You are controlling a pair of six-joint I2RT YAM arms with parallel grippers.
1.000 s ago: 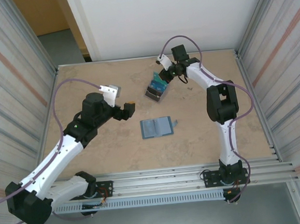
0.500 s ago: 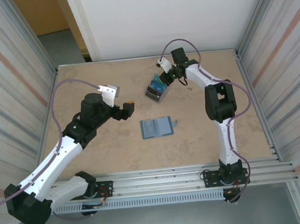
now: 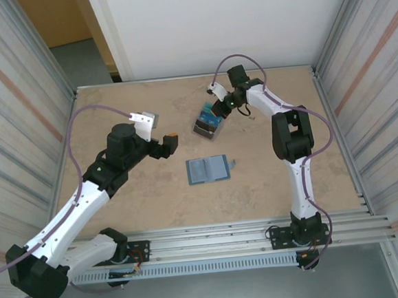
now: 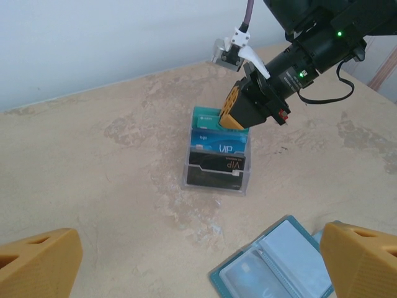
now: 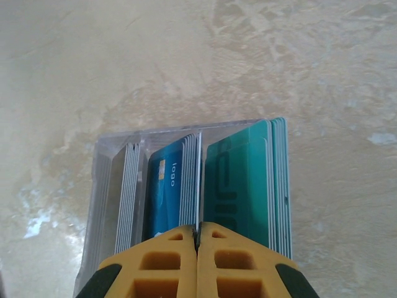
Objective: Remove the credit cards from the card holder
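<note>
Having dipped lower, the right hand (image 3: 216,109), pressed together, hovers over the clear tray (image 5: 98,186) of dark, blue and teal cards (image 5: 239,186); left hand (image 3: 170,144) spread.

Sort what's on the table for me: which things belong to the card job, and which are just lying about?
Job:
card holder, lying open
cards, standing in the tray
right gripper, jaws shut above the cards

Lying about:
tray, unnamed in the task, though it holds the cards
left gripper, jaws open, holding nothing
</note>
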